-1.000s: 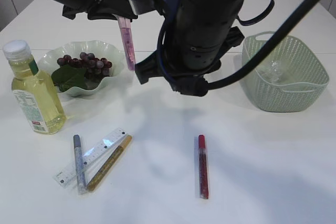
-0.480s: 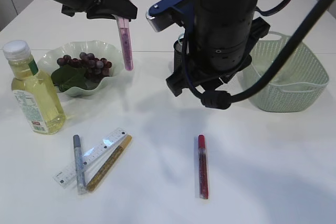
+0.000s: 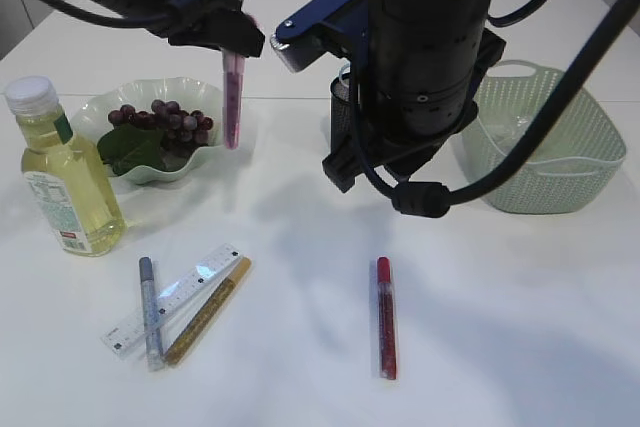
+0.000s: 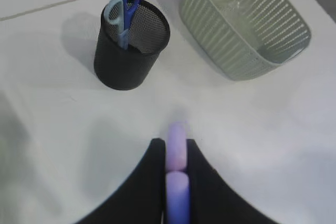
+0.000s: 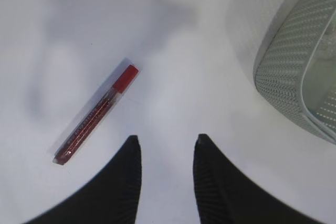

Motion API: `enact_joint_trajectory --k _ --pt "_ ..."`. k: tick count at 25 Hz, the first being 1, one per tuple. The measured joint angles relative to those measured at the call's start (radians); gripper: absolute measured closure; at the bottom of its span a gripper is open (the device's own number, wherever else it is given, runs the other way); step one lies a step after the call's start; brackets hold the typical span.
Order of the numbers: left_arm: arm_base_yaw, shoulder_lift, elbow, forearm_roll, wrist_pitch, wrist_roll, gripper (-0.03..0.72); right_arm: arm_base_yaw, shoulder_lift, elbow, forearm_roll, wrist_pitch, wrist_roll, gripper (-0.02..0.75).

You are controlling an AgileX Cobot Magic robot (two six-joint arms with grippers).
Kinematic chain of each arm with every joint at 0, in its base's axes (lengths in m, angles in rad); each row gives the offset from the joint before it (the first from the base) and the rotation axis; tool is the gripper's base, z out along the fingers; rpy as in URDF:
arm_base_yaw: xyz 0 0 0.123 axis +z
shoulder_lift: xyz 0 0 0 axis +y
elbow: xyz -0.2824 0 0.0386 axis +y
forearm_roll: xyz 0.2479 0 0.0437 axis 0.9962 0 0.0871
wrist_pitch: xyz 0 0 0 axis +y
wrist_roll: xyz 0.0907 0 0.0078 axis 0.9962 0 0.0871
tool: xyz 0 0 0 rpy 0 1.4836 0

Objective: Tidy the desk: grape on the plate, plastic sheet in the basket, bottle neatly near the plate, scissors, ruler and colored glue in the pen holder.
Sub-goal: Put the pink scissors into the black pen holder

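Nearest the front edge of the white table (image 3: 500, 347), a red glue pen (image 3: 385, 317) lies alone, cap pointing away. To its left a clear ruler (image 3: 175, 299) lies slantwise with a grey glue pen (image 3: 149, 309) crossing it and a gold glue pen (image 3: 208, 309) alongside it, all three touching.

Further back on the left stands a bottle (image 3: 62, 175) of yellow liquid, upright with a white cap, just beside a wavy green plate (image 3: 100, 105). Grapes (image 3: 165, 123) and a leaf rest on the plate.

The right gripper (image 5: 166, 153) hangs above the table near the red glue pen, its two dark fingers (image 5: 130, 171) moderately apart with nothing between them. Its bulky arm blocks much of the middle of the scene.

The left gripper (image 4: 177, 156) hovers in the air over the table beyond the plate, pinched tight on a pink glue pen (image 3: 233, 97), which hangs nearly upright from it.

At the back stands a black mesh pen holder (image 4: 130, 45) with scissors (image 4: 122, 15) upright inside. To its right sits a green basket (image 3: 590, 162) containing a crumpled clear plastic sheet (image 3: 520, 132).
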Motion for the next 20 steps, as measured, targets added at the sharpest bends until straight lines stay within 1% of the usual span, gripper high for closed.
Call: enact_joint_trajectory --k 6,9,11,14,20 --pt "-0.063 0.043 0.0 0.128 -0.083 0.0 0.65 -0.002 0.0 0.0 0.0 0.0 -0.01 0.458" --pt "-0.081 0.064 0.0 0.16 -0.157 0.001 0.65 -0.024 0.0 0.0 0.0 0.0 -0.02 0.458" --pt "-0.088 0.068 0.0 0.169 -0.217 0.001 0.65 -0.058 0.0 0.002 0.0 0.0 -0.022 0.458" --pt "-0.093 0.068 0.0 0.173 -0.326 0.002 0.65 -0.131 0.0 0.014 0.0 0.0 -0.024 0.458" --pt "-0.136 0.068 0.0 0.173 -0.562 0.002 0.65 -0.329 0.0 0.021 0.0 0.0 -0.032 0.458"
